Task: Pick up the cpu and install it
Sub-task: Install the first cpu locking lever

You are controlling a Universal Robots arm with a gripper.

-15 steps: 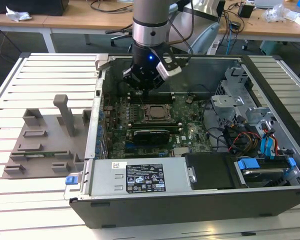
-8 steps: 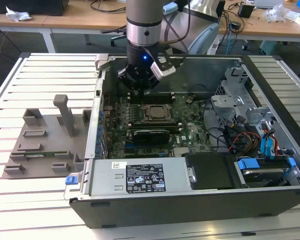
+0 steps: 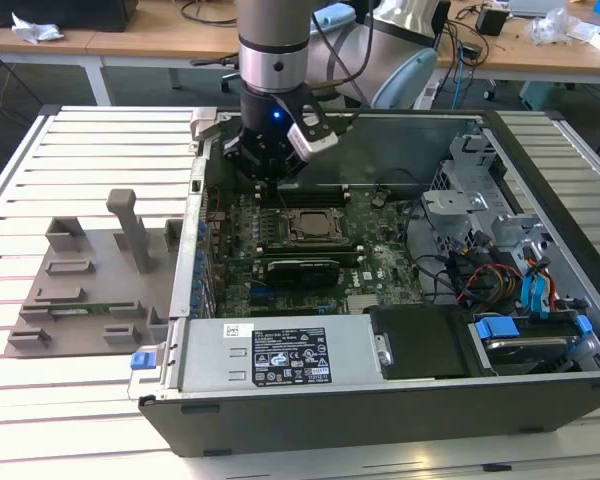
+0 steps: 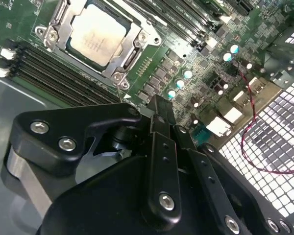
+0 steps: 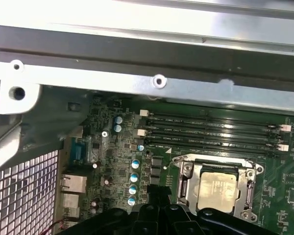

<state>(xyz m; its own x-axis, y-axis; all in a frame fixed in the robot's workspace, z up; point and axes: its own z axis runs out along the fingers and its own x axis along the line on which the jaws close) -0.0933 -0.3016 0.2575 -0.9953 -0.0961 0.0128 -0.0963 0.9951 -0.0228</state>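
cpu was in the socket frame on the motherboard, silver plate up, lying flat and square to the frame in both wrist views. Couldn't tell whether the frame was latched. Gripper hung over the board beside the socket, off toward the exterior view's left, apart from the cpu and touching nothing I could see. Pincer looked narrow: tips together, nothing between them. My read: the placing was done or nearly so, and the job at this point was not disturbing the chip. To do that well I'd have made every move near the socket straight up or down, no sideways sweep. The memory slots ran just beside the frame on one side, and a row of blue-topped capacitors stood close to the tips on the other. The linkage was wide compared with the gap there, so its outer arms were likelier to clip something than the tips. Worth checking the seating from the wrist views: even gap all round, no corner riding up on the frame. The expansion card lay on the socket's near side in the exterior view, well inside the computer case, so clearance that way looked tight too.
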